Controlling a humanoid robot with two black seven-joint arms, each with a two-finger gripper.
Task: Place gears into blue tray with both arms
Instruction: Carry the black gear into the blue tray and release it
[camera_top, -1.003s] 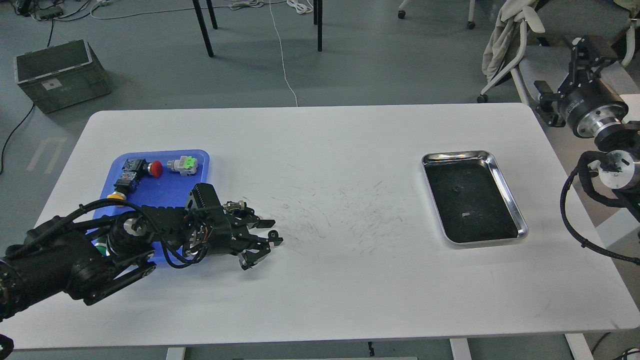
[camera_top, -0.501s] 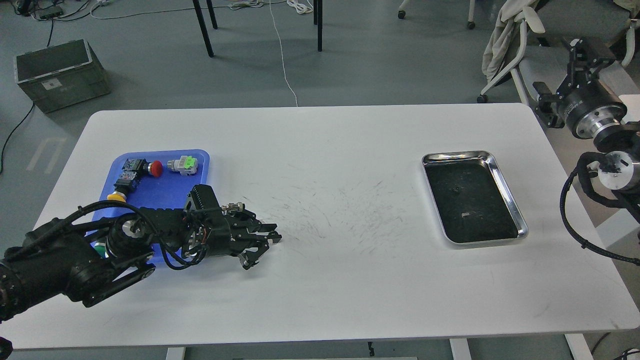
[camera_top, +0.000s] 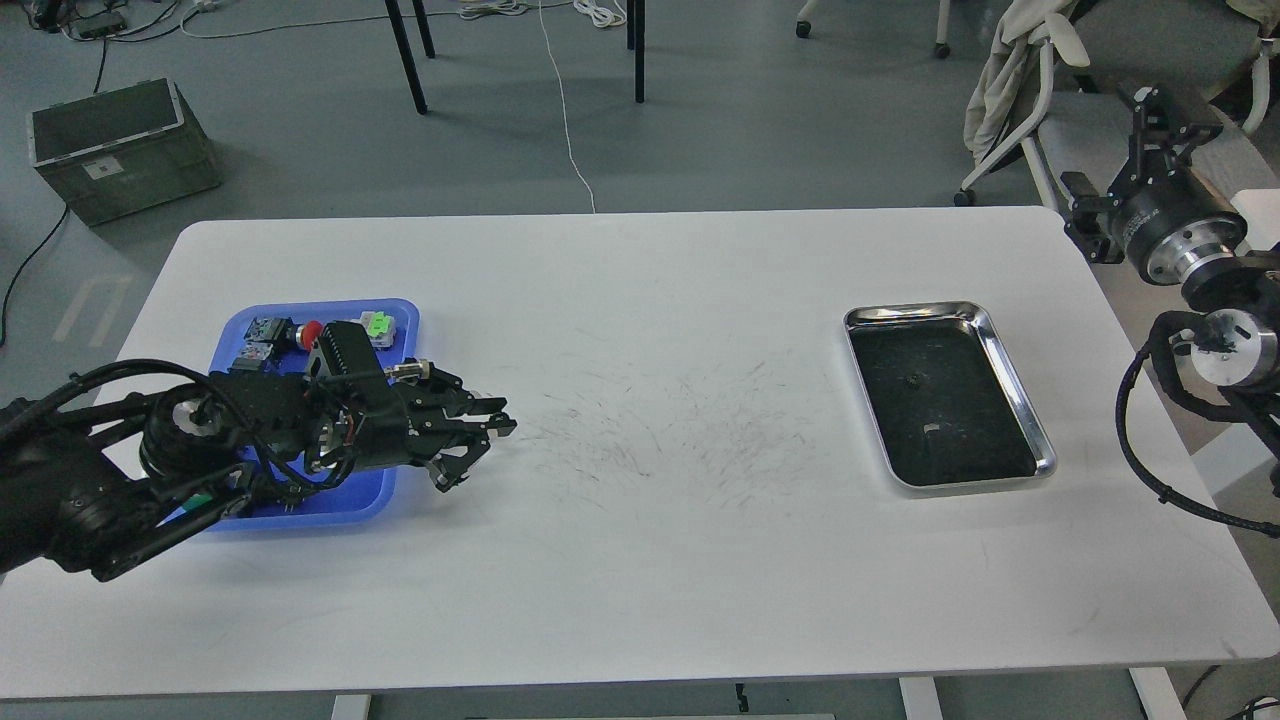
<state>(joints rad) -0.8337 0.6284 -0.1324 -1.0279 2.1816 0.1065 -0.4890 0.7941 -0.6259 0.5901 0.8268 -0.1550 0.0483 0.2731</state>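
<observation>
The left gripper (camera_top: 478, 440) hangs over the table (camera_top: 640, 560) just right of the blue tray (camera_top: 400, 325), jaws nearly closed; any gear between them cannot be made out. The right gripper (camera_top: 1150, 105) sits far right, jaws' state unclear.

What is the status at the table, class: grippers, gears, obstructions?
Left gripper over table beside blue tray, jaw state unclear. Right gripper off the table, unclear. One gear in steel tray. Push-button switches crowd blue tray.

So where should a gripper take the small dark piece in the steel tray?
Across its outer edge, from straight above: the small dark piece lies low on the floor of the steel tray, away from the raised rim, which would likely block a sideways approach. Any teeth are too small to see.
</observation>
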